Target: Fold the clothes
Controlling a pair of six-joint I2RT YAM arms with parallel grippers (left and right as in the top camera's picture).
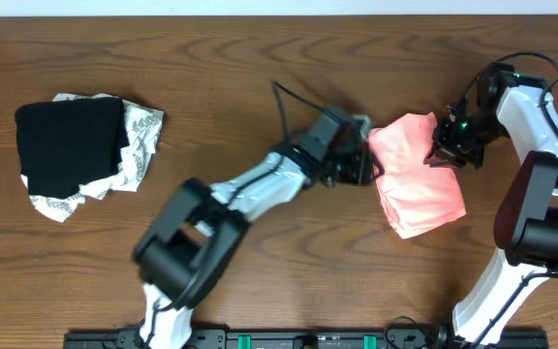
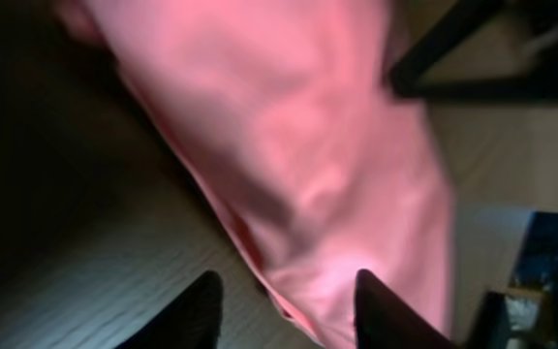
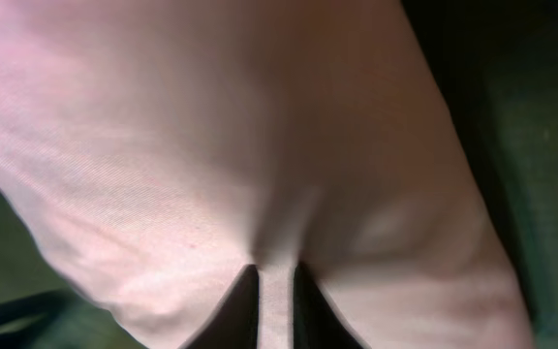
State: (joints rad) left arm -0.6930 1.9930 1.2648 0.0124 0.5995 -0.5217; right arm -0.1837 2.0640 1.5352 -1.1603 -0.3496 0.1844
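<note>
One salmon-pink T-shirt [image 1: 417, 184] lies folded on the wooden table [image 1: 260, 58]. It makes a rough oblong whose long axis runs from the far side toward the robot, with the near end leaning a little to the right. No lettering shows on the upper face. At the T-shirt's far left edge is the left gripper [image 1: 368, 167]. Its two fingers [image 2: 201, 310] stand apart, and the edge of the fabric lies in the gap between them. At the T-shirt's far right edge the right gripper [image 1: 446, 150] is slightly open and letting go of the fabric, and creases spread out from its fingers [image 3: 245, 310]. Well apart from the T-shirt, to its left, a black garment [image 1: 71, 145] sits folded on top of a white patterned cloth [image 1: 139, 136]. Between that pile and the T-shirt the left arm [image 1: 250, 189] lies slantwise over the table, so it bars the T-shirt's left side.
</note>
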